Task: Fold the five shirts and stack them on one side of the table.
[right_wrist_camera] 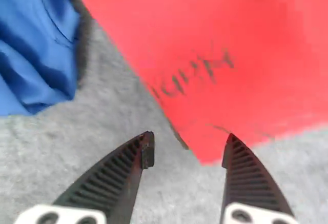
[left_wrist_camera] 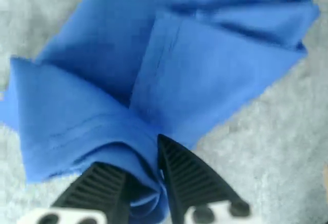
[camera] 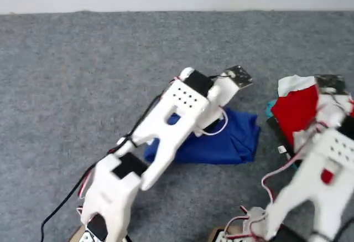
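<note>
The blue shirt (camera: pixel 235 142) was found bunched at the middle of the table (camera: pixel 72 70), a fold clamped in the left gripper (left_wrist_camera: pixel 139 163). The red shirt (camera: pixel 296 109) was laid atop a pile (camera: pixel 291 83) at the right, the right gripper (right_wrist_camera: pixel 188 141) held spread over its edge.

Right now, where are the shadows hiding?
Right wrist view: a dark shadow lies on the table beside the blue shirt; left wrist view: its folds are darkest where the left gripper pinches it; high view: soft even light, no glare.

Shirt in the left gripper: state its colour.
Blue; the shirt shows best in the left wrist view.
</note>
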Robot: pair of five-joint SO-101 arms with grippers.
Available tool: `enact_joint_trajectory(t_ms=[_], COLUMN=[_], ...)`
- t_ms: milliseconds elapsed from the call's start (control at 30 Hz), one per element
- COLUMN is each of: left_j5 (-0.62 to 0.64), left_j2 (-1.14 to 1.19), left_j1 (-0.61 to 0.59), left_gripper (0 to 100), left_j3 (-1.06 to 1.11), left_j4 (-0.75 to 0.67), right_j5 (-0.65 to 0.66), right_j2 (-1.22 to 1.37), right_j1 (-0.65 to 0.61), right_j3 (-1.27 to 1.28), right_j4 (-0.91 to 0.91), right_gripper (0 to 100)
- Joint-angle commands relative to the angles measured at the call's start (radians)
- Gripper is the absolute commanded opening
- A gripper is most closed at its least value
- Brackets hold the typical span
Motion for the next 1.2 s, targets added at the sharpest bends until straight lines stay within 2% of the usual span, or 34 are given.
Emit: enact_joint_trajectory(t_ms=[0,133,367,533,933,1167], left_j5=[0.005,0.020,0.020,0.020,0.020,0.020], left_j2=[0.081,0.169,0.206,0.207,0.288,0.350], left_j1=[0.055,0.117,0.181,0.196,0.229,0.229], left_gripper=[1,1,1,1,1,3], left_j3=[-0.226,-0.306,-0.346,-0.380,-0.383,-0.470], left_j4=[0.026,0.026,0.023,0.015,-0.175,-0.153], right_j5=[0.028,0.031,0.029,0.026,0.025,0.028], right_j2=[-0.130,-0.191,-0.225,-0.251,-0.340,-0.440], right_j1=[0.099,0.165,0.168,0.166,0.166,0.170], right_j3=[-0.035,-0.006,0.083,0.086,0.089,0.089], right_j4=[0.038,0.038,0.038,0.039,0.110,0.159], right_gripper=[23.1,23.1,23.1,23.1,23.1,23.3])
